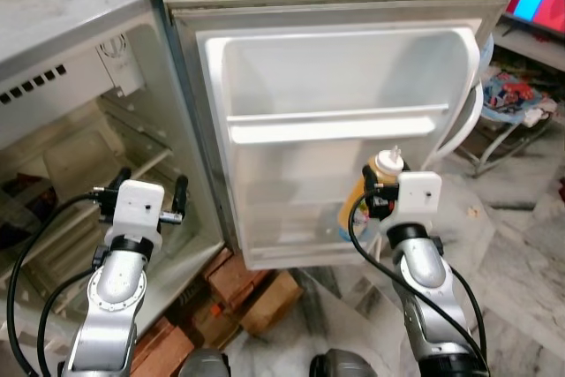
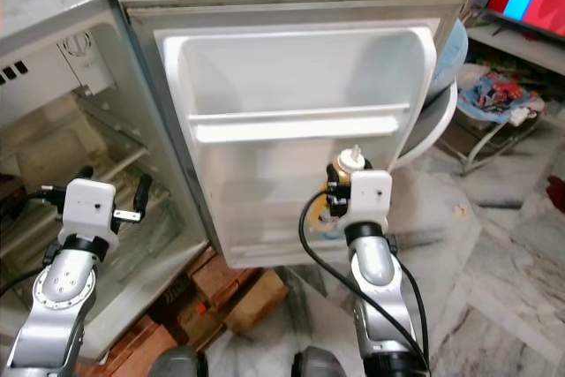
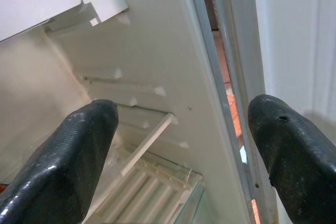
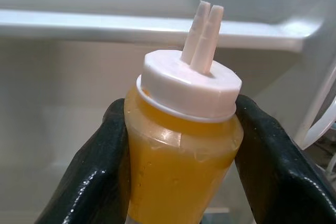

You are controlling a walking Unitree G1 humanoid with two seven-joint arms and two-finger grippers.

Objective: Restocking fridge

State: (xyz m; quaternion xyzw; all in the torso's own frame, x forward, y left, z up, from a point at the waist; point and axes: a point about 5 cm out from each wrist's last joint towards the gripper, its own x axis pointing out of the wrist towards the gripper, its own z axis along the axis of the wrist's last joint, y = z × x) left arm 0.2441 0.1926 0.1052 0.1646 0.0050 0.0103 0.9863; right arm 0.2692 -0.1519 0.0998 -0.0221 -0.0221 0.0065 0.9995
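Right wrist view: right end effector (image 4: 181, 145) is clamped on the translucent plastic squeeze bottle of orange-yellow sauce with a white nozzle cap (image 4: 184, 129).
Bottle axis: upright, nozzle up.
Where it needs to go: white fridge door shelf (image 1: 340, 123) sits just ahead and above, I reckon.
Nearer arm: right.
Left end effector (image 1: 146, 199): spread wide, holding nothing, over by the fridge cavity.

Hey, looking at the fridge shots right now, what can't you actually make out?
- Squeeze bottle: its base, cut off by the right wrist view's edge; in the eye views the right gripper and wrist cover part of its body.
- Door's bottom shelf: contents behind the bottle, too hazy.
- Fridge interior: lower shelves hidden behind the left gripper and arm.
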